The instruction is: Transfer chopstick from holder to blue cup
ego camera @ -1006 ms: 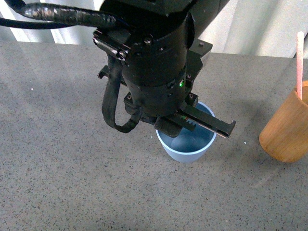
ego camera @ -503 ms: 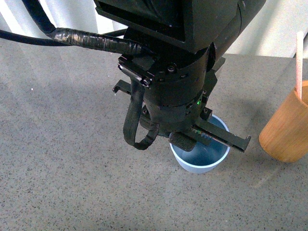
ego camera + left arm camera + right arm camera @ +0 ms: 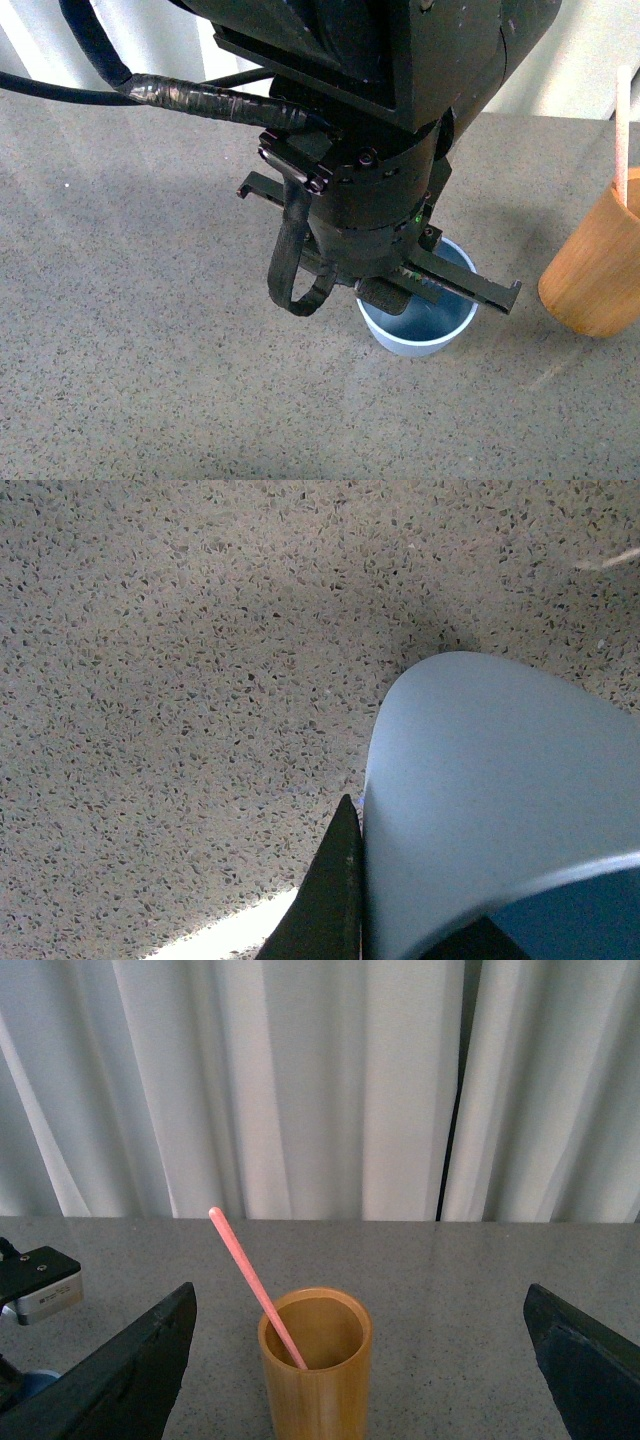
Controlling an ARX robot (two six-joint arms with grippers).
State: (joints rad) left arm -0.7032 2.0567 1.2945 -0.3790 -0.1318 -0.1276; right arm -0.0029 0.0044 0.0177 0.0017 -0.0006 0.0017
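Note:
The light blue cup [image 3: 420,325] stands on the grey speckled table in the middle of the front view, mostly under my left arm. My left gripper [image 3: 425,285] is shut on the blue cup's rim, one finger outside the wall [image 3: 330,900] and one inside. At the right edge stands the orange-brown holder [image 3: 595,270] with the pale pink chopstick [image 3: 622,135] leaning in it. In the right wrist view the holder [image 3: 315,1370] and the chopstick [image 3: 255,1285] sit ahead of my open right gripper [image 3: 360,1360], whose fingers stand wide on either side, apart from both.
White curtains [image 3: 320,1080] hang behind the table's far edge. The grey speckled table [image 3: 130,330] spreads left of the cup. A black cable [image 3: 180,90] runs from my left arm toward the left.
My left arm has slid right with the blue cup, bringing it closer to the holder. The holder and chopstick have not moved.

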